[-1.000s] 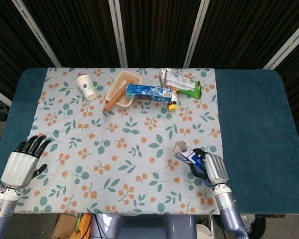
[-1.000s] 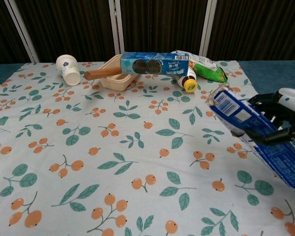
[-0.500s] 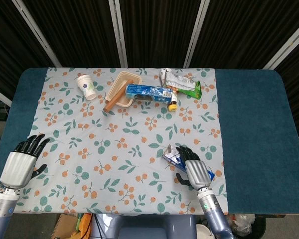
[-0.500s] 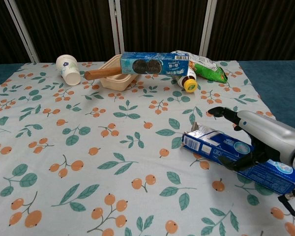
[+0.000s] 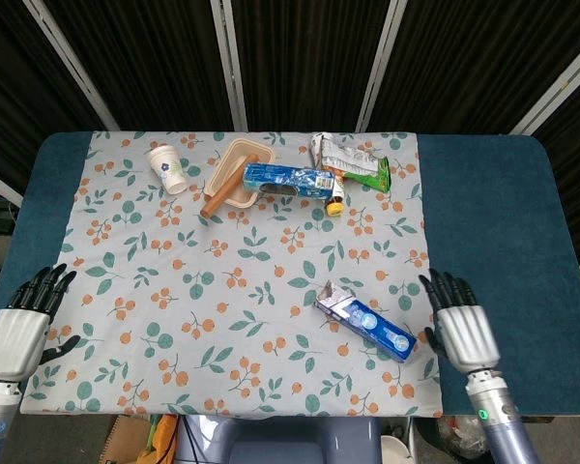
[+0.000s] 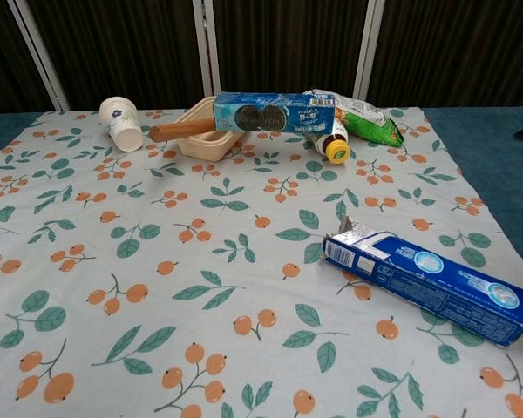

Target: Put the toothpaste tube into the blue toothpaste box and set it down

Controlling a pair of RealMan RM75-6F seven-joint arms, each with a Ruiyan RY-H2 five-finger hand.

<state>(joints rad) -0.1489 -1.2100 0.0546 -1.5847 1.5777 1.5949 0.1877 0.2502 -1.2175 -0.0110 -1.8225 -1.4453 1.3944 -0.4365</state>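
Released: blue toothpaste box (image 5: pixel 365 323) now flat on floral tablecloth (image 5: pixel 174 251), flaps ajar, tube unseen, presumably inside. Pulled clear: right hand (image 5: pixel 460 331), fingers spread, empty, just beside box. Likewise idle, empty: left hand (image 5: pixel 17 324). Task apparently done.

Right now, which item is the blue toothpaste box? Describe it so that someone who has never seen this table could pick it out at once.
On the floral tablecloth, look at the near right part, just inside the right hand. The blue toothpaste box lies flat there by itself, one end flap open. The other blue box rests far back against the tan tray, among the snacks.
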